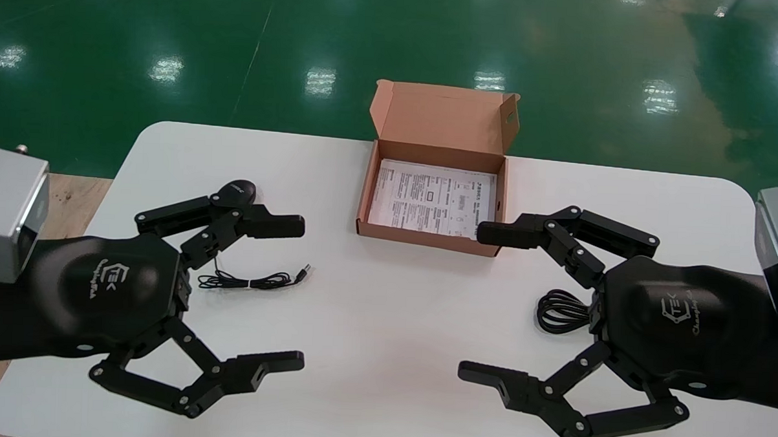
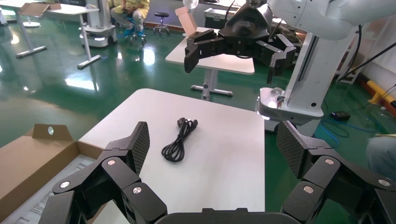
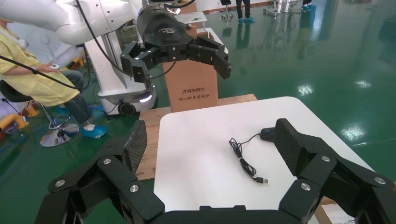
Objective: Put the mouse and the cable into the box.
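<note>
The open cardboard box [image 1: 367, 198] stands at the table's far middle with a printed sheet inside and its lid raised. A black mouse [image 1: 236, 191] lies at the left, its thin bundled cord [image 1: 248, 281] ending in a USB plug; the right wrist view shows the mouse [image 3: 267, 134] and the cord [image 3: 243, 158] too. A coiled black cable [image 1: 557, 310] lies at the right, and this cable [image 2: 179, 141] also shows in the left wrist view. My left gripper [image 1: 283, 295] hovers open beside the mouse. My right gripper [image 1: 489, 303] hovers open over the coiled cable. Neither holds anything.
The white table [image 1: 384, 348] has rounded corners and a green floor beyond its edges. A wooden board [image 1: 66, 201] lies off the table's left side. Bare surface lies between the two grippers.
</note>
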Motion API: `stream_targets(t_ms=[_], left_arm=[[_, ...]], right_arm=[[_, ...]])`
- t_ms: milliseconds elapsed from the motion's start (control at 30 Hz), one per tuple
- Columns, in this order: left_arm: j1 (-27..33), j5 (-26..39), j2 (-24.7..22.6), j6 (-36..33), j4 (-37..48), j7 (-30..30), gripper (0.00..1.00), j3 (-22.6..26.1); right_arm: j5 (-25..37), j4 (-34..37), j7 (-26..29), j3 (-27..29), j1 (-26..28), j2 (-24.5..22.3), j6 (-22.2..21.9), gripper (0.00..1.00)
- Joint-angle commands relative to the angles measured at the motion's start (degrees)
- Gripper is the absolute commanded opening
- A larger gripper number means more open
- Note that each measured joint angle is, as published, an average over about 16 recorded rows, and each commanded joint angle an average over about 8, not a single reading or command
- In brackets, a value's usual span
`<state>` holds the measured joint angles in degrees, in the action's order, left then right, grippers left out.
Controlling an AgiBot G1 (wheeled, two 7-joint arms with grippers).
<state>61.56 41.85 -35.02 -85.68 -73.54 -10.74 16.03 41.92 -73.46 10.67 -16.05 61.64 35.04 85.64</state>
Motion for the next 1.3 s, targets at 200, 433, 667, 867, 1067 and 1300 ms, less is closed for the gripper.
stream_targets(t_ms=[200,433,667,867,1067,1300], left_arm=[[0.0,0.0,0.0,0.0,0.0,0.0,1.00,0.0],[0.0,0.0,0.0,0.0,0.0,0.0,1.00,0.0],[0.0,0.0,0.0,0.0,0.0,0.0,1.00,0.0],[0.1,0.5,0.2,-0.2,-0.2,-0.1,1.00,0.1],[6.2,8.3,0.0,-3.5,-1.9,-1.1,1.00,5.3],[19.7,22.6,-3.9,-5.0,0.9,0.4,1.00,16.7]], right_arm=[[0.0,0.0,0.0,0.0,0.0,0.0,0.0,1.00],[0.0,0.0,0.0,0.0,0.0,0.0,0.0,1.00],[0.0,0.0,0.0,0.0,0.0,0.0,0.0,1.00],[0.0,0.0,0.0,0.0,0.0,0.0,0.0,1.00],[2.1,-0.2,-1.1,-0.6,0.6,-0.7,1.2,1.00],[9.5,4.3,-7.1,-3.5,2.4,-3.8,4.5,1.00]])
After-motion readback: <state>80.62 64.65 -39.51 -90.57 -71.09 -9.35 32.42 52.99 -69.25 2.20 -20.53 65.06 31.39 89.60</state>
